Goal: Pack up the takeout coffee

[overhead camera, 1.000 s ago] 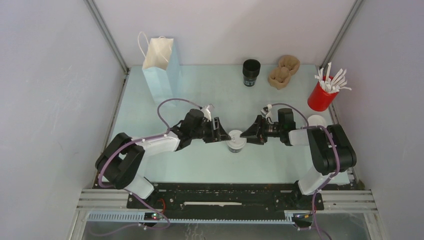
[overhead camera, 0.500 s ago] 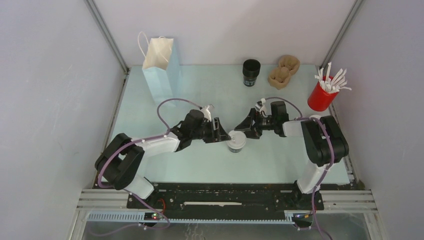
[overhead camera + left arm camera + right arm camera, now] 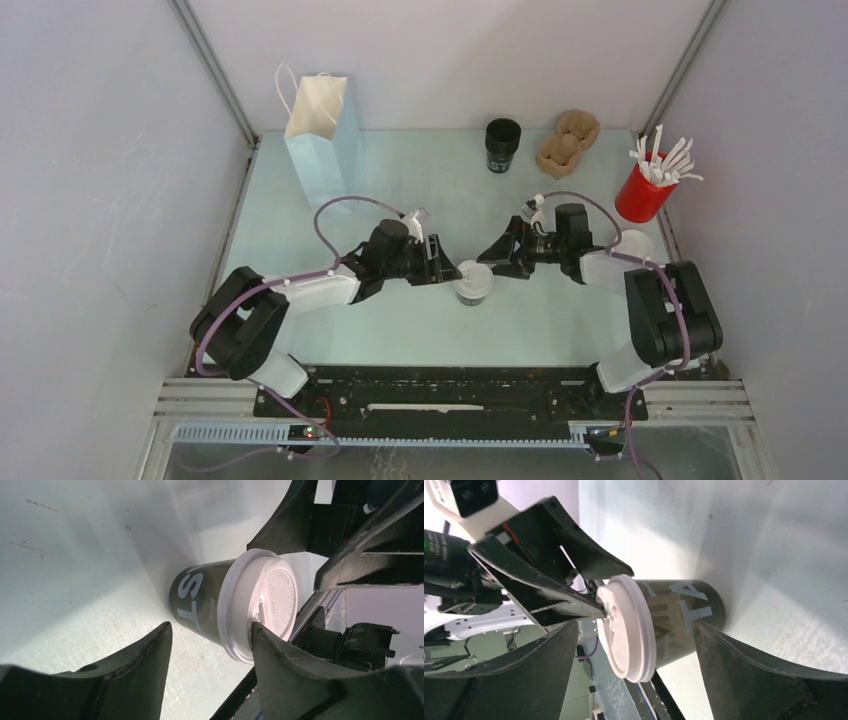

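Change since a second ago: right gripper (image 3: 497,262) drawn back a little from the cup (image 3: 472,283), its elbow swung outward; left gripper (image 3: 449,272) unmoved. Cup: upright, lid on, mid-table, between the two grippers, which face each other across it. The right is spread wide, the left part shut; both straddle it, one left finger (image 3: 280,670) at the lid rim, neither clamped. Bag (image 3: 318,140): far-left corner, on the left arm's side, so the left gripper looks better placed to close and carry.
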Robot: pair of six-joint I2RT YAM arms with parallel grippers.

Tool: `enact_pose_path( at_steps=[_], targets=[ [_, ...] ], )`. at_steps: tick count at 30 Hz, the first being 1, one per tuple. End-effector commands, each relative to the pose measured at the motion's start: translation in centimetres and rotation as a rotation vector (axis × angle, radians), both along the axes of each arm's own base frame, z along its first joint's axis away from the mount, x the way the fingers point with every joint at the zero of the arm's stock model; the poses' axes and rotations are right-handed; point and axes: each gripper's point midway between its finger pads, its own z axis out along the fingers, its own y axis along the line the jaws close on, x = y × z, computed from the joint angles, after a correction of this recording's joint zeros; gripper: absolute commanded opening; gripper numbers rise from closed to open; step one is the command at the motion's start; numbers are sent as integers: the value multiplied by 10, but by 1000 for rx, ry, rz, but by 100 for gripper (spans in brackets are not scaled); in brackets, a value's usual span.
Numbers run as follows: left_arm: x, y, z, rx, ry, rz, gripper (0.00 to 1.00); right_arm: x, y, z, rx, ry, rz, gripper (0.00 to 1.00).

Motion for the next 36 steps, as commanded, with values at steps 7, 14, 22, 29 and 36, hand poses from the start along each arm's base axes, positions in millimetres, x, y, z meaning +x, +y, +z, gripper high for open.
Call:
enact_pose_path(
  at_steps=[7,14,22,29,36],
  targets=[
    [-22,36,-59,228,90,14,63,-13,-18,-59,-23,129,-35,78],
    [-21,36,-58,229,89,16,62,-30,-9,-8,-21,1,1,95],
    [-21,36,-59,229,89,16,62,-51,0,-55,-90,104,16,91],
    [-21,36,-58,234,88,11,62,-47,-7,-33,-88,37,4,88],
    [-19,34,-56,227,83,11,62,-58,-6,-32,-102,31,23,97]
  ],
)
